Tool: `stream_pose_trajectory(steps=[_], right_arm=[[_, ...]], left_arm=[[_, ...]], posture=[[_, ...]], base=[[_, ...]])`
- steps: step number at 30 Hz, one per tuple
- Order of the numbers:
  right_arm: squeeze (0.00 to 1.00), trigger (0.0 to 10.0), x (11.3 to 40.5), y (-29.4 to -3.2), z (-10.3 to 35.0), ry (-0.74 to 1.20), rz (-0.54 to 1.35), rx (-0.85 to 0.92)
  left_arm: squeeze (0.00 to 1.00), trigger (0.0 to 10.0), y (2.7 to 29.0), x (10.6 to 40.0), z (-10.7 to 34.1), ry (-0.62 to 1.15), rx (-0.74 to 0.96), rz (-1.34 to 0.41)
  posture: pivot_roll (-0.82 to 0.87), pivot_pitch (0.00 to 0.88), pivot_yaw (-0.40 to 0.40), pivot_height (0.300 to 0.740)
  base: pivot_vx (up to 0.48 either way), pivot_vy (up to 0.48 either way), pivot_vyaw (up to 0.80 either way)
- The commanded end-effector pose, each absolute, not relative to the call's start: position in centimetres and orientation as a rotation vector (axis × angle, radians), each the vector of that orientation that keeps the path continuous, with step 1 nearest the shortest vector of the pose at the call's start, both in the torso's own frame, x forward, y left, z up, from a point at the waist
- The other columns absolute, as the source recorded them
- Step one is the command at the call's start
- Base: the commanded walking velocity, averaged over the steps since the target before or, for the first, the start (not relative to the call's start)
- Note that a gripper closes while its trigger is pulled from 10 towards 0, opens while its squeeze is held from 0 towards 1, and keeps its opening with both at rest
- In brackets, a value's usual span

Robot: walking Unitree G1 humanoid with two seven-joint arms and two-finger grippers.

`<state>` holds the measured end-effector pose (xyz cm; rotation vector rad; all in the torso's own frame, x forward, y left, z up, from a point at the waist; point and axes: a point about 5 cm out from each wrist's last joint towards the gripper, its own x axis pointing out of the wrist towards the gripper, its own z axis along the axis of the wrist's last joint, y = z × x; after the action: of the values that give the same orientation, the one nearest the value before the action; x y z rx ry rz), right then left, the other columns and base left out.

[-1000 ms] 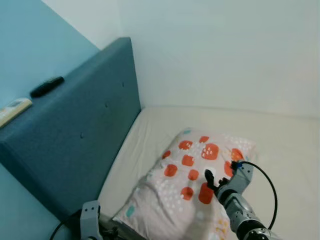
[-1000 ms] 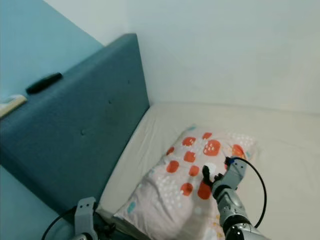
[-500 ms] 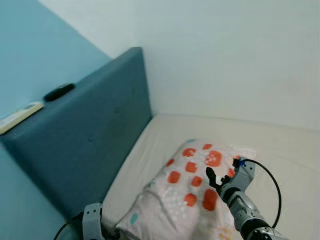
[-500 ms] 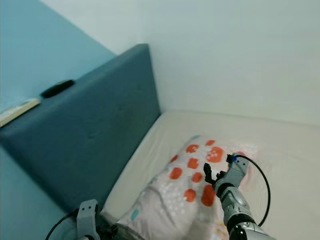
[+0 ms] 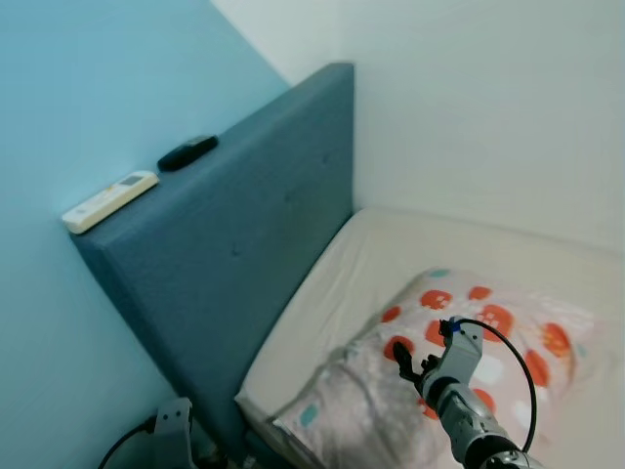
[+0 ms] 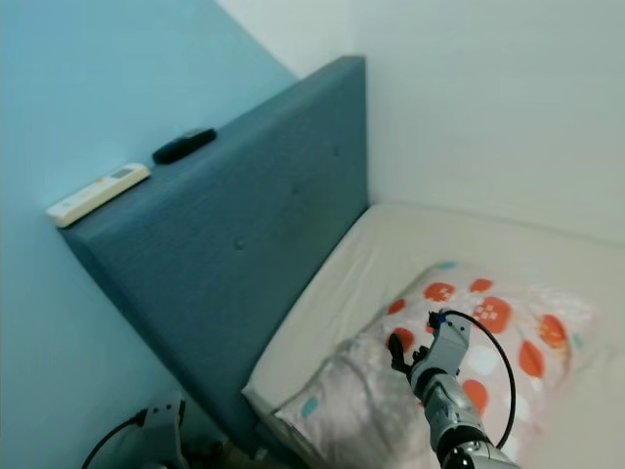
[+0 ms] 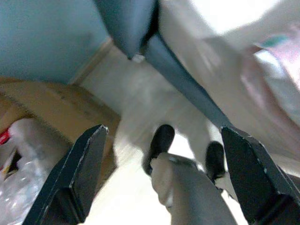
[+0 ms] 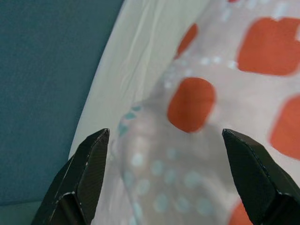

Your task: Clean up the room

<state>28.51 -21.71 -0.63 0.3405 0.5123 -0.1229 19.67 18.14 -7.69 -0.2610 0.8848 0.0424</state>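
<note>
Count: one white pillow with orange squares point(image 5: 469, 362) on the cream mattress point(image 5: 391, 264), one white remote point(image 5: 109, 200) and one black remote point(image 5: 187, 151) atop the blue upholstered headboard point(image 5: 244, 244). Right gripper point(image 8: 164, 173) hovers over the pillow's near left part, jaws apart. Left wrist view adds floor, cardboard box point(image 7: 51, 108), two black shoes point(image 7: 159, 143); left gripper point(image 7: 164, 178) jaws apart.
</note>
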Motion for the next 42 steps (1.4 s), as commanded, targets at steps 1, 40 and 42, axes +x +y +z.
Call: stream_pose_trajectory(steps=[1,40,42], right_arm=[[0.0,10.0,28.4,-21.3,-0.9,0.532,-0.117,0.347],[0.0,10.0,23.6,-33.1,0.2,0.585,-0.884,0.137],[0.0,10.0,23.6,-32.7,-0.2,0.592,-0.855,0.175]], left_arm=[[0.0,10.0,18.6,19.3,-7.9,0.903,-0.251,0.058],[0.0,10.0,17.3,21.1,-6.7,0.781,-0.441,-0.055],[0.0,10.0,17.1,22.2,-5.9,0.729,-0.467,-0.096]], posture=[[-0.12,0.0,0.055,0.739],[-0.12,0.042,0.035,0.739],[-0.12,0.047,0.032,0.739]], base=[[0.0,0.0,0.79],[0.0,0.0,0.14],[0.0,0.0,0.0]])
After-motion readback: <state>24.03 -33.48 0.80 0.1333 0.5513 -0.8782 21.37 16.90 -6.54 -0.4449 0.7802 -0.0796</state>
